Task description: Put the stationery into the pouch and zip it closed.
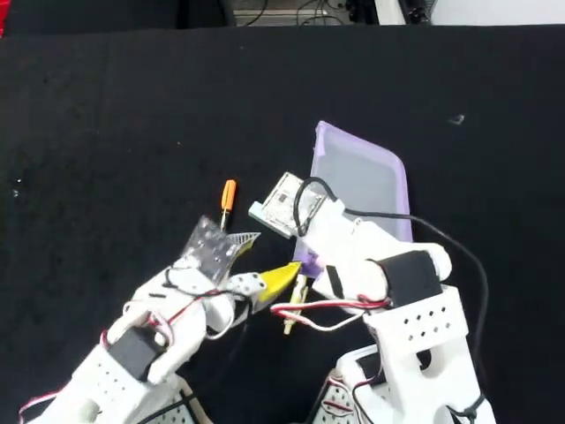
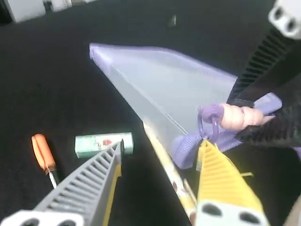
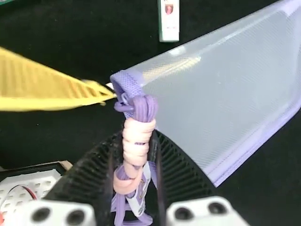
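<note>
Both arms stood at the near edge of the black worktop [image 1: 106, 106], side by side.

Right pincer [image 3: 135, 140] was closed on the cord [image 3: 141, 108] tied to the pouch's zip: purple and peach windings, clamped between the two black fingers.

Left pincer [image 2: 161, 145] was open, jaws wide apart. Its yellow finger [image 2: 214, 174] had its tip just beside the purple zip ring [image 2: 207, 127] at the pouch's near corner; whether it touched could not be told. The grey finger [image 2: 89, 181] pointed toward the eraser.

A pencil [image 2: 164, 162] lay on the worktop between the left pincer's fingers, along the pouch's near left edge and outside it.

The pouch [image 1: 362, 177], clear with purple trim, had its near corner held up by the cord, right of the worktop's middle, its long side running away toward the far edge.

An eraser [image 2: 103, 143] in a green and white sleeve lay near the worktop's middle, left of the pouch and apart from it. Just beside it on the left lay an orange-handled tool [image 1: 228, 194]. Both were outside the pouch.
</note>
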`<move>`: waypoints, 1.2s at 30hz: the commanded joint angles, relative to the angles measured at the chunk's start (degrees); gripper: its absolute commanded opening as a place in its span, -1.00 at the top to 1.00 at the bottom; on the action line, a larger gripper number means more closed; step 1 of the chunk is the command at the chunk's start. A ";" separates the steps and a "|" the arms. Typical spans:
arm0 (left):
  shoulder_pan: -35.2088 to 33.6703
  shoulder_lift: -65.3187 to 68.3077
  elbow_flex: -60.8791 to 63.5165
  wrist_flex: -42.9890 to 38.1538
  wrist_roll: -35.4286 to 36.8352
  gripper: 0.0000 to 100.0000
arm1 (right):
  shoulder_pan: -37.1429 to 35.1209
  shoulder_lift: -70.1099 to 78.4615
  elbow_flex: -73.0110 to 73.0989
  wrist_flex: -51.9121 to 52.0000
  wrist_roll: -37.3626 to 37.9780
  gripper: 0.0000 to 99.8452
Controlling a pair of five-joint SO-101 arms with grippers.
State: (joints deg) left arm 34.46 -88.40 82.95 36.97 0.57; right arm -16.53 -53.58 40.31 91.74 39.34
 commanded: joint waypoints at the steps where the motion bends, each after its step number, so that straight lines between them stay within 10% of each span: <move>1: -0.31 13.98 -10.51 0.35 1.05 0.48 | -2.29 -1.45 -0.92 -1.14 -1.14 0.98; 36: -2.15 37.27 -14.64 -12.92 0.62 0.57 | -2.20 -1.45 -1.71 -0.70 -1.23 0.98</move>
State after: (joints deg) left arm 34.37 -53.23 73.45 25.45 0.84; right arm -18.02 -53.58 40.31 91.74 38.81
